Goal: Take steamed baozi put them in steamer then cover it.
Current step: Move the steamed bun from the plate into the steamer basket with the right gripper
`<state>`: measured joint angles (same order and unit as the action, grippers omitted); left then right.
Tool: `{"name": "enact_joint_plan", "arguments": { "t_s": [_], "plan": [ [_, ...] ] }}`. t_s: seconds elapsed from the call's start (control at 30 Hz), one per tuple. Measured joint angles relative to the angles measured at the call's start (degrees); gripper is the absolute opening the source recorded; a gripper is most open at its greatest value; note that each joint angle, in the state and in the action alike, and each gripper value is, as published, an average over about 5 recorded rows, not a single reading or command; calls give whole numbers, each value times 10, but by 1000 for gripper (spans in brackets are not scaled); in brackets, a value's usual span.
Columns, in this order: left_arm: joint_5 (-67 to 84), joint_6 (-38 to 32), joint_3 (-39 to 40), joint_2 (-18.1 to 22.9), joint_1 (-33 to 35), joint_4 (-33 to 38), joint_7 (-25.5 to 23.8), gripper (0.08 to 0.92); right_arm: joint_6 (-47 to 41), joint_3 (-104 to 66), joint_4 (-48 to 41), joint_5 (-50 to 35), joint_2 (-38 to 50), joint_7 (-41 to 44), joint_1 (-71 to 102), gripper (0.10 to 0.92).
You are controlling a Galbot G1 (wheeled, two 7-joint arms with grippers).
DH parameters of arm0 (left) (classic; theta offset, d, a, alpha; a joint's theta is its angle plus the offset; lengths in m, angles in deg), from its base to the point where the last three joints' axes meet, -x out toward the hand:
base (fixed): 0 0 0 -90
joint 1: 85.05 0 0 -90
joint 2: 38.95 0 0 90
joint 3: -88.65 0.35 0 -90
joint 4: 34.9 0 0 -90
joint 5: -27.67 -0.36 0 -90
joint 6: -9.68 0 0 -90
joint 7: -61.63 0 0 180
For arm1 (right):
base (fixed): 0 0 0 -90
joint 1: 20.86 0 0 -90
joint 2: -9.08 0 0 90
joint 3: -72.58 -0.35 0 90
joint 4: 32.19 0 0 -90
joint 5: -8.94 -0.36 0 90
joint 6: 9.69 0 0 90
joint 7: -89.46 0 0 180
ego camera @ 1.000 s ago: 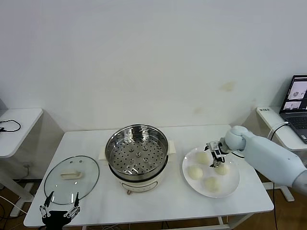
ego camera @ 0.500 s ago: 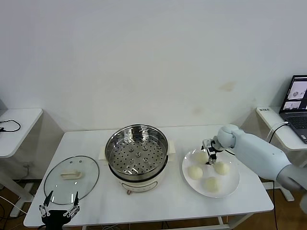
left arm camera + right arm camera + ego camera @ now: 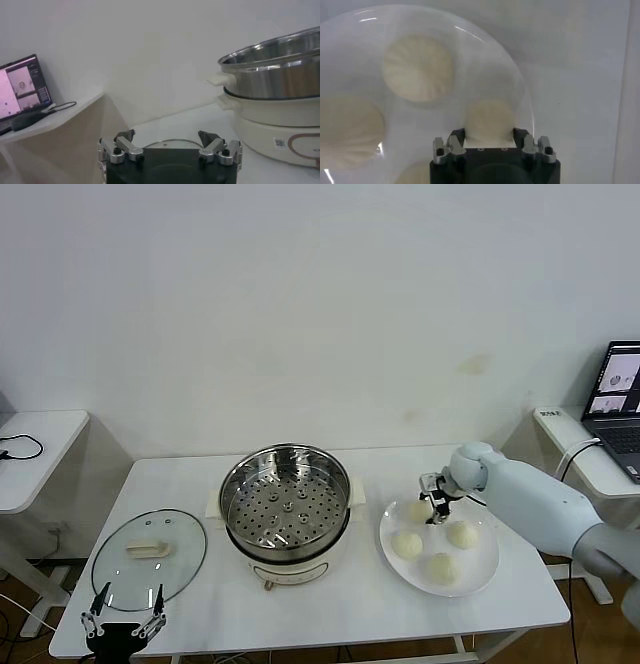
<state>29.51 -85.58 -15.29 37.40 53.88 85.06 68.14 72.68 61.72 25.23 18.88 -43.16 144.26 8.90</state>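
Four cream-white baozi lie on a white plate (image 3: 487, 566) right of the steamer (image 3: 285, 504), a steel pot with a perforated floor on a white base, standing empty. My right gripper (image 3: 435, 502) is down at the far-left baozi (image 3: 417, 511). In the right wrist view its jaws (image 3: 489, 134) are open and straddle that baozi (image 3: 489, 117), one finger at each side. The other baozi (image 3: 407, 544), (image 3: 461, 534), (image 3: 441, 566) lie free. My left gripper (image 3: 123, 624) is open and empty at the table's front left corner.
The glass lid (image 3: 150, 549) with its cream handle lies flat left of the steamer, just beyond the left gripper. A laptop (image 3: 622, 409) stands on a side table at the right. Another small table (image 3: 35, 449) stands at the left.
My right gripper has moved slightly left and down around the far-left baozi. The left arm has not moved.
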Motion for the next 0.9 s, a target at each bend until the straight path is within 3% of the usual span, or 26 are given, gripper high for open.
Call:
{"name": "enact_joint_plan", "arguments": {
  "t_s": [0.57, 0.9],
  "plan": [
    [2, 0, 11, -9, -4, -2, 0, 823, -17, 63, 112, -100, 66, 15, -120, 626],
    [14, 0, 6, -20, -4, 1, 0, 823, -14, 136, 151, -194, 47, 2, -257, 628]
  ]
}}
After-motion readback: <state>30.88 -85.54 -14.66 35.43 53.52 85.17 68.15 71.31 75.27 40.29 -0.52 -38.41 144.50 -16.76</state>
